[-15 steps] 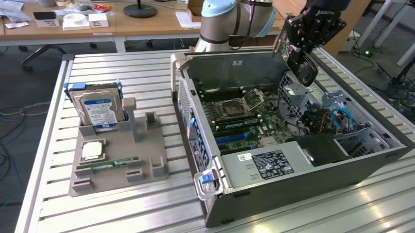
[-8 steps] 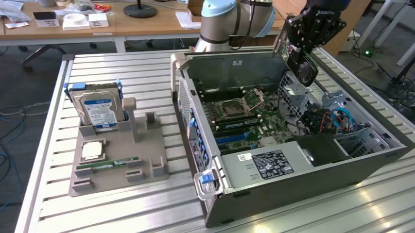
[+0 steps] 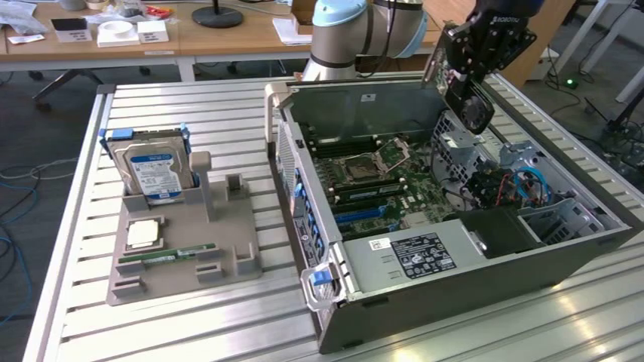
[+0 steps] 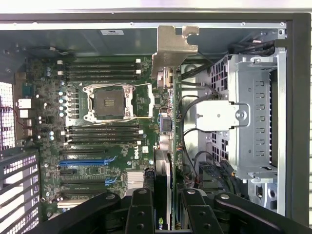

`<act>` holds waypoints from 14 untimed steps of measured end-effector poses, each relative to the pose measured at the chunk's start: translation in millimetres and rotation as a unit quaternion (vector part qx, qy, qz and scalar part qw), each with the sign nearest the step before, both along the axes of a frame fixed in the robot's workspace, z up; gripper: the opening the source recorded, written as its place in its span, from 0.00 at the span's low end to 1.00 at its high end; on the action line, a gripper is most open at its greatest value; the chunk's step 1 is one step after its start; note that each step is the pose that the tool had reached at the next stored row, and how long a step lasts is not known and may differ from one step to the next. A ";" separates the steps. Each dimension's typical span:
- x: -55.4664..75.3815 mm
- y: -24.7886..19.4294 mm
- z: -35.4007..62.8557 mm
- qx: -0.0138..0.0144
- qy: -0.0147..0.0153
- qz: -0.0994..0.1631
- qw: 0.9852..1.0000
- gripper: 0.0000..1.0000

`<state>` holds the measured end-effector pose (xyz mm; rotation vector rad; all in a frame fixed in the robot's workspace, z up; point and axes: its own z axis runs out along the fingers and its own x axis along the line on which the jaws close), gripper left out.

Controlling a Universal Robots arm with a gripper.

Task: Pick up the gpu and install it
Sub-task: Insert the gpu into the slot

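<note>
gpu (image 3: 470, 105), the thin flat dark expansion card with a round fan on one face and a silver metal bracket at one end, is clamped between my black fingers (image 4: 140, 210). it hangs upright in the air over the open grey computer case (image 3: 453, 275). my gripper (image 3: 463, 72) has it pinched near the middle of its length, near the case's far wall at the exterior view's right. in the wrist view i look down along the card's edge (image 4: 171, 48), with the green motherboard (image 4: 107, 146) far beneath.

i judge the picking up done and the install only begun: the card is above the case, well apart from the board, seated in nothing. to my mind, the move ahead calls for the card's bottom edge to be squared to one of the long slots, such as the blue slot (image 4: 83, 162), and for the bracket to face the case wall, with a straight descent clear of the loose cables.

as for writing, a small white mark on the board looks like a dell logo (image 4: 138, 155), though i would not swear to it. a white label (image 3: 423, 253) on the silver-grey box inside the case carries print too small to read. the silver hard drive (image 3: 151, 170) standing in the grey holder (image 3: 201, 260) has a blue-white label, also unreadable.
</note>
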<state>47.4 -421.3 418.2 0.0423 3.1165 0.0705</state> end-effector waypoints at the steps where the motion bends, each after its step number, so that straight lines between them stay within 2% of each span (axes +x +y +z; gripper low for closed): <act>1: 0.0 0.0 0.0 0.000 0.000 0.007 1.000 0.26; 4: -0.2 0.0 -0.1 0.000 0.000 0.027 1.000 0.26; 8: -0.3 0.0 -0.2 0.000 0.000 0.059 0.998 0.26; 11: -0.2 0.0 -0.3 0.000 0.000 0.086 0.996 0.26; 14: -0.3 0.0 -0.6 0.000 0.000 0.113 0.994 0.26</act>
